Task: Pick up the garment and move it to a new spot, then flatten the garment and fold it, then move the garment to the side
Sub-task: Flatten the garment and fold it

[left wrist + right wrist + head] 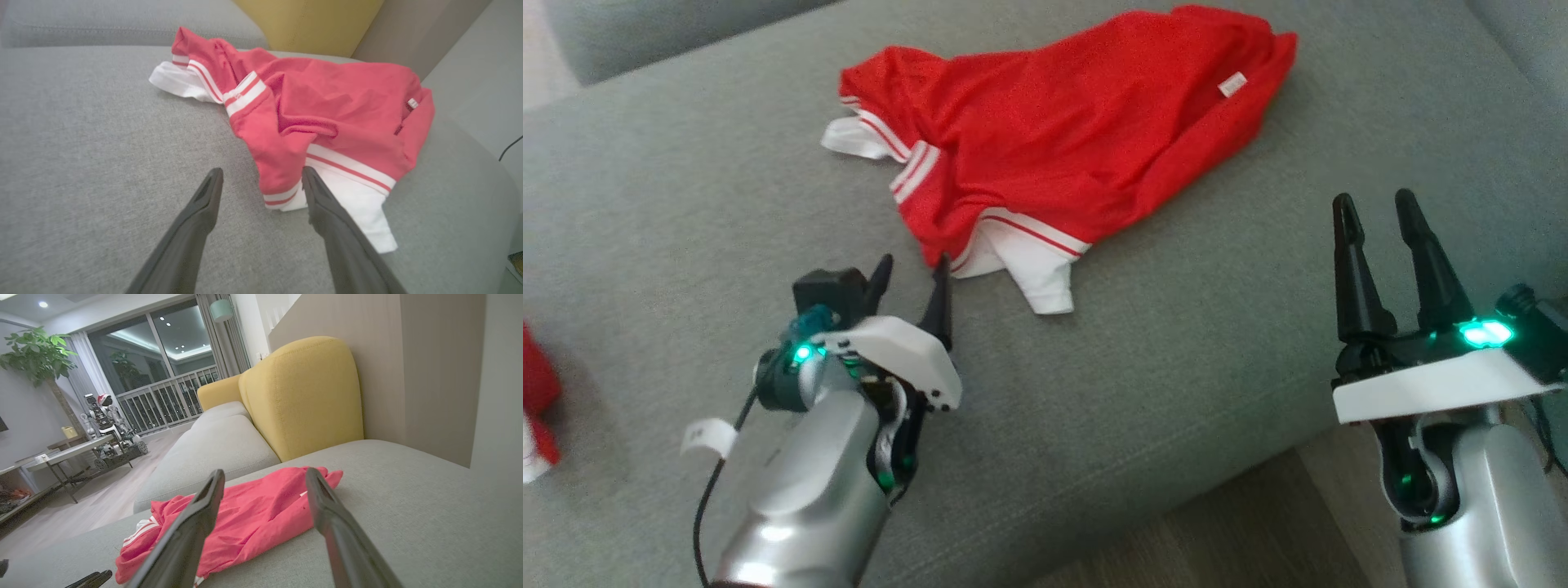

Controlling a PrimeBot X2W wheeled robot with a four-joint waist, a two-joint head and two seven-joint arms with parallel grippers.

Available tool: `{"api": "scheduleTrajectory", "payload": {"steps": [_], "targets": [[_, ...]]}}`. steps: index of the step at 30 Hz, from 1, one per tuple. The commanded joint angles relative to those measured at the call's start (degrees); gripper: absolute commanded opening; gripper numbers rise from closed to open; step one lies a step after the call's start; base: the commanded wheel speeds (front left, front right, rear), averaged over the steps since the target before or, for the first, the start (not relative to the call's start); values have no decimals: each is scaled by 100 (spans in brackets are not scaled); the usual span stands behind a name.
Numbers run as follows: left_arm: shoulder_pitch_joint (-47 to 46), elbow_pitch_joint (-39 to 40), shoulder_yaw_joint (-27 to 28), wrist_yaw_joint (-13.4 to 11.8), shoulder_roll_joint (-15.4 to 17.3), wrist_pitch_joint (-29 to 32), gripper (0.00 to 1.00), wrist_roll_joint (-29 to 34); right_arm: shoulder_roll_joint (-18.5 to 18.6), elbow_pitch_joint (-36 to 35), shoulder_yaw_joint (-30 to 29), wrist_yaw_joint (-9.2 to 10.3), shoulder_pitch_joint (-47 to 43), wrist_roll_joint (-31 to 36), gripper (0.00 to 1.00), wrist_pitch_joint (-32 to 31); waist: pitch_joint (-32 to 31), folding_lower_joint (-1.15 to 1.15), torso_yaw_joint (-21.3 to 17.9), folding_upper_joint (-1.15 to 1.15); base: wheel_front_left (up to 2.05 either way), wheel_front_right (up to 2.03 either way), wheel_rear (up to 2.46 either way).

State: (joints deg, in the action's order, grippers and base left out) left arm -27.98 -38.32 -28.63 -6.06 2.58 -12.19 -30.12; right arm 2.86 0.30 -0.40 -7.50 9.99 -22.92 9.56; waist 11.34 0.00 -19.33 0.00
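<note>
Red cloth with white striped bands, the garment [1078,139] lies crumpled on the grey sofa seat [686,204], toward the back of the cushion. In the head view its long axis runs on a diagonal. The white-hemmed end points down and left toward the robot, and the plain red end with a small white label [1232,84] points up and right. Two more striped white edges bunch at its left side.

The left gripper [914,263] sits low over the seat at the garment's near corner with its fingers spread wide and gripping nothing. In the left wrist view the red-and-white corner lies between the two fingertips, and the finger on that view's right crosses in front of the white hem. Whether that finger touches the fabric or only hovers above it cannot be told.

The right gripper [1374,198] hangs over the seat near its front edge, well apart from the garment. Its fingers are also splayed and have nothing between them.

Folds hide the garment's true outline, so which piece of clothing it is stays unclear, and the label's print is too small to read. Another red and white item [538,384] is cut off by the head view's left edge. A yellow cushion [302,396] stands behind the seat in the right wrist view.
</note>
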Motion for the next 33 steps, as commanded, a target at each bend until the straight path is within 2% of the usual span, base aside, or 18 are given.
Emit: {"api": "scheduleTrajectory", "payload": {"steps": [1, 7, 12, 13, 14, 18, 24, 29, 33], "targets": [[-238, 31, 199, -3, 30, -3, 100, -26, 2, -241, 130, 1, 156, -39, 100, -1, 166, 0, -174, 0, 0, 0, 0], [-720, -709, 338, 49, 31, -14, 100, -212, 2, -376, 131, 1, 162, -83, 100, 60, 294, 0, -286, 0, 0, 0, 0], [-970, -1061, 204, 367, 30, -78, 100, -425, 2, -365, 103, 1, 177, -72, 100, 107, 328, 0, -248, 0, 0, 0, 0], [-1013, -1107, 158, 445, 30, -95, 91, -472, 2, -361, 113, 1, 191, -41, 100, 112, 333, 0, -234, 0, 0, 0, 0], [-1061, -1150, 108, 503, 30, -116, 0, -497, 2, -362, 123, 1, 205, -6, 100, 117, 336, 0, -216, 0, 0, 0, 0], [-1178, -1168, -3, 660, 30, -213, 0, -669, 2, -348, 85, 1, 222, 104, 100, 127, 285, 0, -93, 0, 0, 0, 0], [-1189, -720, 154, 537, 79, -276, 0, -415, 2, -281, -23, 1, 225, 222, 100, 108, 96, 0, 167, 0, 0, 0, 0], [-630, 423, 571, 364, 248, -279, 0, 114, 2, -120, -177, 1, 214, 435, 100, 66, -204, 0, 551, 0, 0, 0, 0], [-50, 972, 799, 292, 375, -280, 0, 255, 2, 69, -299, 1, 160, 594, 100, 20, -489, 0, 884, 0, 0, 0, 0]]}}
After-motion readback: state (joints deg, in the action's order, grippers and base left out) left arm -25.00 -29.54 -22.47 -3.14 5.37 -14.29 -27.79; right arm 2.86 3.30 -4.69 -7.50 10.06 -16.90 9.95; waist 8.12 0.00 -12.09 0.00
